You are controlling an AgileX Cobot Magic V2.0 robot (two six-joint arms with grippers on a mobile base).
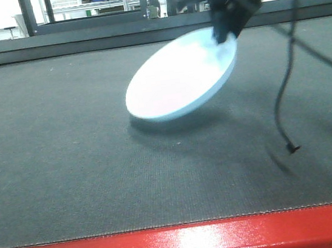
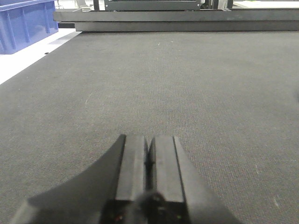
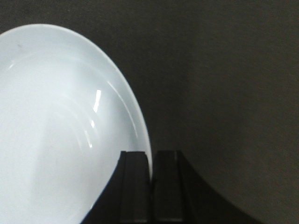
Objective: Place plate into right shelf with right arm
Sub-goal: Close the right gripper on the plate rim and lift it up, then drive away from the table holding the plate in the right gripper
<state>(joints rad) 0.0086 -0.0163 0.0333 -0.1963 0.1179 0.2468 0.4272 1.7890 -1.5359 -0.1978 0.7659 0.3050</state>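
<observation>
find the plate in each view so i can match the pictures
Exterior front-facing: the plate sits centre-right, tilted, its upper rim gripped by the right claw.
Left wrist: not in it; only the shut left claw over the mat.
Right wrist: fills the left half, rim pinched in the right claw.
Shared landmark: the dark grey mat, in all three views.

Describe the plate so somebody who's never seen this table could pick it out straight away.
Start at the wide dark grey table with its red front edge. Right of centre, the right gripper pinches the upper rim of a round plate, tilted. It is the only pale, glossy thing against that dark surface.
</observation>
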